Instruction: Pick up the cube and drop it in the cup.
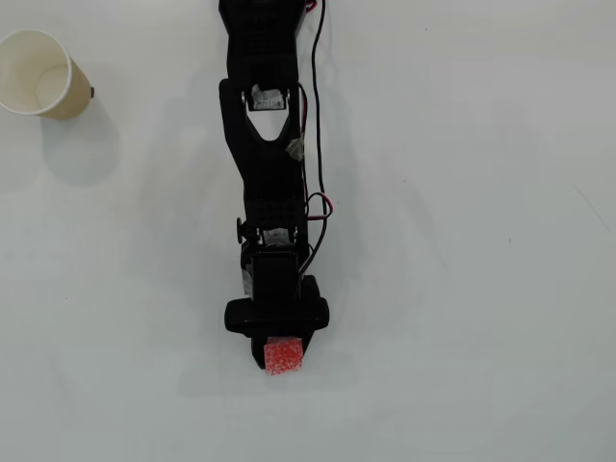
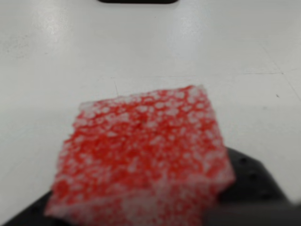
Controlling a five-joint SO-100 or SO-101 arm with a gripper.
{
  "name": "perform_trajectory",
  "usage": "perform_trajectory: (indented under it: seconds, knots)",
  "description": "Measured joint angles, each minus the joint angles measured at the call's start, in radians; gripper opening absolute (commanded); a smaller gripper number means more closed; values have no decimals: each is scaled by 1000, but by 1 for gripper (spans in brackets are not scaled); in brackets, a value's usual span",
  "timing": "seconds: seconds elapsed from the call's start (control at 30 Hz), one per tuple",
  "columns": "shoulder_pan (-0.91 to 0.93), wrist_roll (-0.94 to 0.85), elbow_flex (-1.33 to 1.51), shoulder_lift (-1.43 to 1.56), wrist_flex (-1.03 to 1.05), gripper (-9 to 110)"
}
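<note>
The red, white-flecked cube (image 1: 283,356) pokes out from under the black gripper (image 1: 280,343) at the lower middle of the overhead view. In the wrist view the cube (image 2: 141,155) fills the centre, blurred and slightly tilted. Black parts of the gripper (image 2: 141,209) show at both of its lower corners, and the gripper appears shut on it. The fingertips themselves are hidden in both views. The cream paper cup (image 1: 38,73) stands upright at the far upper left of the overhead view, well away from the gripper, and its mouth holds nothing.
The black arm (image 1: 268,144) runs down from the top centre of the overhead view, with thin cables (image 1: 318,115) along its right side. The white table (image 1: 481,241) stretches out on both sides.
</note>
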Motion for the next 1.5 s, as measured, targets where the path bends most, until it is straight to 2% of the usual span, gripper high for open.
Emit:
perform_trajectory:
  seconds: [0.53,0.97,1.5]
  knots:
    - [6,0,46,21,-5,4]
    - [15,0,391,302,0,4]
    - [34,0,750,784,0,4]
